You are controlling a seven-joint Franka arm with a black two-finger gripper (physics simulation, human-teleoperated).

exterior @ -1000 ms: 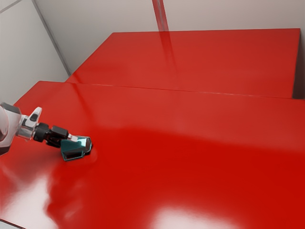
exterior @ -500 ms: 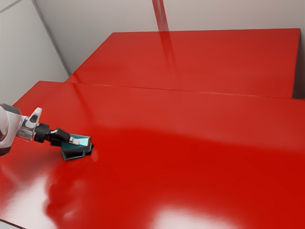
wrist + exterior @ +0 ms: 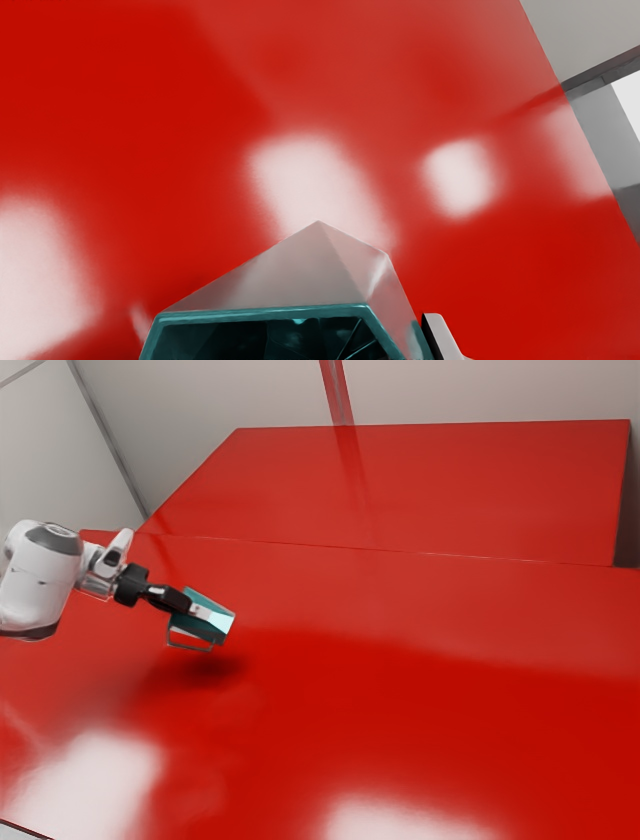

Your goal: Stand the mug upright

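My gripper is shut on the teal and pale, angular mug, which hangs tilted above the red table. Its thin loop handle is on the underside, and a dark shadow lies on the table below, apart from it. In the wrist view, the gripper has the mug between its fingers; one finger shows against the mug's side, and the other is hidden. The teal rim and dark hollow inside of the mug face the hand camera.
A second red surface adjoins the table's far side, with pale walls behind it. Bright reflections lie on the glossy red top. In the wrist view, the table's edge runs past a grey floor area.
The mug has risen off the table with my gripper and shifted toward the exterior view's right and the table's far side. Its tilt has changed, and the arm has followed.
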